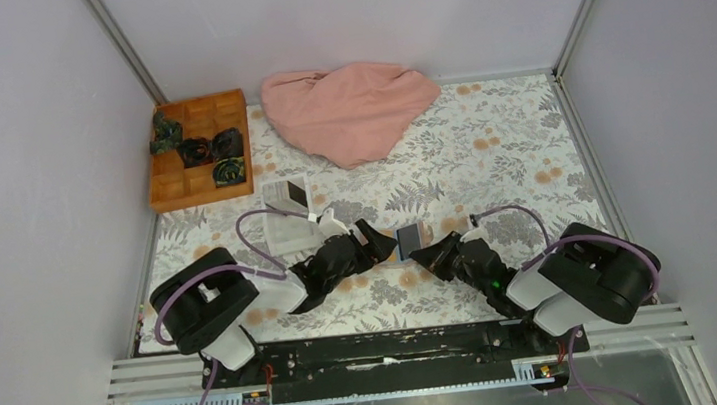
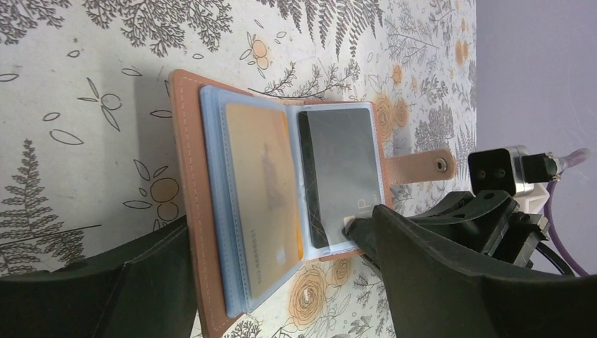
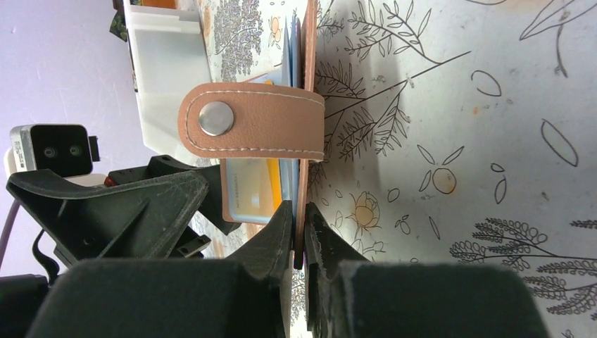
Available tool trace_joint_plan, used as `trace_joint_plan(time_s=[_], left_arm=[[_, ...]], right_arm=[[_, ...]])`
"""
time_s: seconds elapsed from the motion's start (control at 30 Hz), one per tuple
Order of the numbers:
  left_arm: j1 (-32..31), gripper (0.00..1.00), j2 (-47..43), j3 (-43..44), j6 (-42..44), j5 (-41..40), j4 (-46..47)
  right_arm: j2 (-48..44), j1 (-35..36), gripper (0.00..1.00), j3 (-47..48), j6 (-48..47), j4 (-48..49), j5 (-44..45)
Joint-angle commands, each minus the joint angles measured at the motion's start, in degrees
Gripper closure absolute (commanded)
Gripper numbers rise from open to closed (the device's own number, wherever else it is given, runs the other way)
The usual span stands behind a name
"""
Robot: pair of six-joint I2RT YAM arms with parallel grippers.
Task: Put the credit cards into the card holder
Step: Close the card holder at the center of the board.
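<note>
Mid-way across the floral-print bench (image 1: 490, 148), the card holder (image 2: 215, 211) is open between the two arms. The right tool (image 3: 299, 243) is clenched on the edge of its brown cover. The left tool (image 2: 271, 225) is spread wide across it, grasping nothing, with one fingertip (image 2: 355, 229) at the corner of the dark grey credit card (image 2: 341, 176) in its sleeve. The step looks like seating that card, and the next move probably calls for a gentle inward push without dragging the sleeve.

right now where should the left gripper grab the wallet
Likely the strapless cover, pinched across its thin outer edge, coming from the side opposite the strap; the right gripper holds the wallet at the strap end, leaving this flap free.
</note>
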Motion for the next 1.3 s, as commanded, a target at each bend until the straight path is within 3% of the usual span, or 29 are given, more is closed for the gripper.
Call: trace_joint_plan(time_s=[0.0,0.33,0.77,1.27], left_arm=[[-0.3,0.12,-1.0,1.5,2.4,0.9,-2.9],[-1.4,0.12,-7.0,3.2,8.1,-1.7,-11.1],[-4.2,0.12,-8.8,6.1,11.7,-3.0,-13.6],[-6.2,0.12,-8.1,10.1,13.3,-2.1,-14.7]], right_arm=[[0.9,-0.1,1.00,1.4,-1.0,3.1,-1.6],[-4.9,-0.1,1.00,4.2,-4.5,-10.1,-1.4],[2.2,-0.1,1.00,4.8,-3.9,-4.0,-4.1],[3.7,-0.1,1.00,4.8,-4.1,-3.4,-4.9]])
